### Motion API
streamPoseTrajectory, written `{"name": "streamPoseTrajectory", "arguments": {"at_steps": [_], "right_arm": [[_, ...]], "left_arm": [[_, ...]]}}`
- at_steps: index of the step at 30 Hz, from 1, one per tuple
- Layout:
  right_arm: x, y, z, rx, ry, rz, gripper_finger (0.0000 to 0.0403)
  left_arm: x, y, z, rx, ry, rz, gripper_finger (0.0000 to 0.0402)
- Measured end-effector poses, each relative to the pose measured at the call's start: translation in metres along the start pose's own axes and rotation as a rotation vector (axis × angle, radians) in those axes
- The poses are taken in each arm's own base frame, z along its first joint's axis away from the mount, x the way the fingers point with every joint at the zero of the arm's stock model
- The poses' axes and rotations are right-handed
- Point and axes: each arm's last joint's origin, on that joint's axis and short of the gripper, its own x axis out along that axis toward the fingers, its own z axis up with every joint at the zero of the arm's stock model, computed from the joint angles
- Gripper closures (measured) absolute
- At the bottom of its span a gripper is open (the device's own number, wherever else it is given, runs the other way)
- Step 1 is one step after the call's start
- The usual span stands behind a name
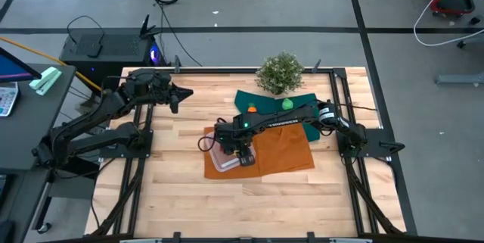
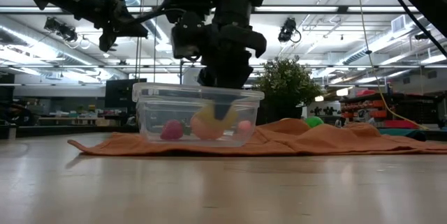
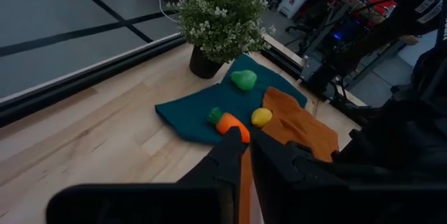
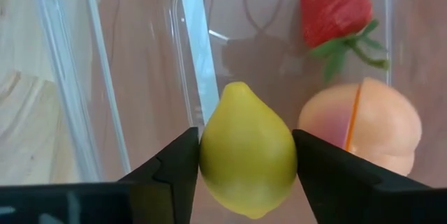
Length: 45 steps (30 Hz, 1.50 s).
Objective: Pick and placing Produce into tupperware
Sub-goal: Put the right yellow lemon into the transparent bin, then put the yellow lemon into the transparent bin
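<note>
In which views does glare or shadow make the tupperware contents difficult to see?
Right wrist view: a bright glare stripe crosses the tupperware floor above the lemon; strawberry and peach stay clear. Low view: backlit, fruits blurred through the wall. High view: right gripper hides them.

Two lemons (image 4: 246, 148) (image 3: 261, 117), one carrot (image 3: 231, 123), green ball (image 3: 244, 79), peach (image 4: 363, 128), strawberry (image 4: 334, 13), possibly more.

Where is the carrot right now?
In the high view the carrot lies on the green cloth at the table's back, beside the green ball and in front of the plant.
</note>
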Motion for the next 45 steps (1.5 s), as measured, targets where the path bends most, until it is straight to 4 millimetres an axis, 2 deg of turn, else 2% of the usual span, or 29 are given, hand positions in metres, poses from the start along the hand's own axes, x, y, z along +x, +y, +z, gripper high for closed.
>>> {"name": "streamPoseTrajectory", "arguments": {"at_steps": [16,30,39,45], "right_arm": [[0.000,0.001,-0.003,0.013,0.030,0.006,0.0210],[-0.002,0.000,-0.004,0.031,0.044,-0.038,0.0186],[-0.040,0.000,0.004,0.034,0.059,-0.102,0.0188],[-0.067,-0.012,0.006,0.108,0.040,-0.158,0.0192]], "left_arm": [[0.000,0.000,0.000,0.001,0.000,0.000,0.0362],[0.000,0.000,0.000,0.002,0.000,0.000,0.0367],[0.000,0.000,0.000,0.002,0.000,0.000,0.0365],[0.000,0.000,0.000,0.001,0.001,0.000,0.0372]]}}
